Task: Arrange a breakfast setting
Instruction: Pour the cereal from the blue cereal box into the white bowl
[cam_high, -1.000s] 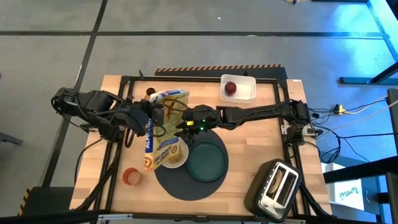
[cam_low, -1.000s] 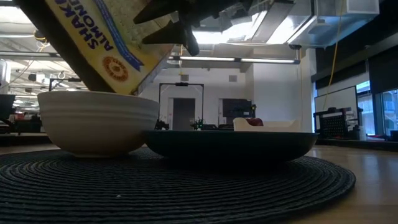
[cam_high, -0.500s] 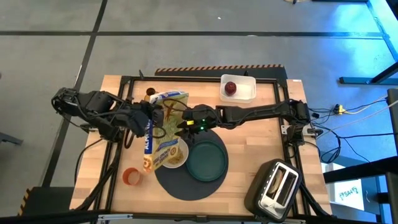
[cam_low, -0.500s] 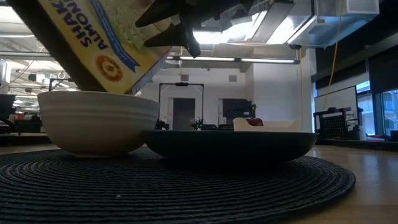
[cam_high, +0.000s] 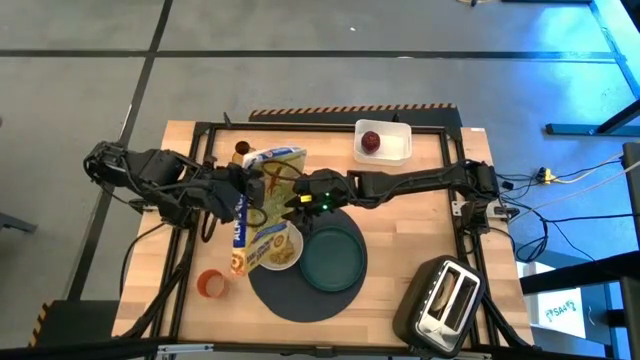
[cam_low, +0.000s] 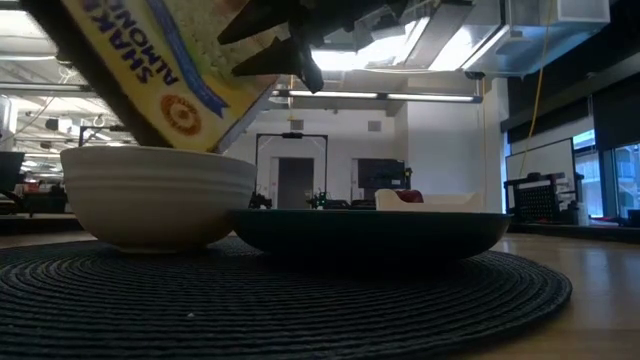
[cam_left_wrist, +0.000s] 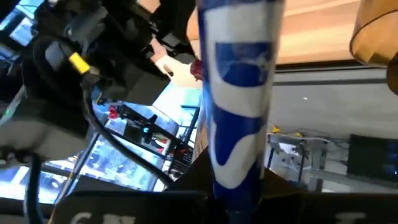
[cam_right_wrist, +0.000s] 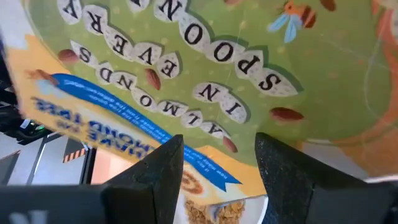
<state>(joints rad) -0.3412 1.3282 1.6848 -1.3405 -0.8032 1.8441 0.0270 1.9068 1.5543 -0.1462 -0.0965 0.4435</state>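
The blue cereal box (cam_high: 268, 205) hangs tilted over the white bowl (cam_high: 284, 250), its lower end above the bowl's rim (cam_low: 155, 155). There is cereal in the bowl. My left gripper (cam_high: 238, 203) is shut on the box. My right gripper (cam_high: 293, 197) is open at the box's printed face (cam_right_wrist: 205, 74). The bowl and the teal plate (cam_high: 333, 258) rest on the round dark-grey placemat (cam_high: 290, 295). The orange cup (cam_high: 211, 284) stands on the table left of the mat. The dark-red fruit (cam_high: 371, 141) lies in a white tray. The spoon is not in view. My left gripper pinches a thin edge of the box at its blue-and-white side (cam_left_wrist: 235, 180), coming angled down from the table's left. The box is lifted clear and tipped toward the bowl. My right gripper's fingers (cam_right_wrist: 155, 174) stand close to the box's face; I cannot tell whether they touch it.
The black-and-silver toaster (cam_high: 440, 298) stands at the near right corner. The white tray (cam_high: 383, 140) is at the far edge. A small brown thing (cam_high: 240, 149) lies at the far left of the box. Bare wood shows right of the plate.
The tilted box has rocked a little over the bowl and back. Both grippers stay about where they were.
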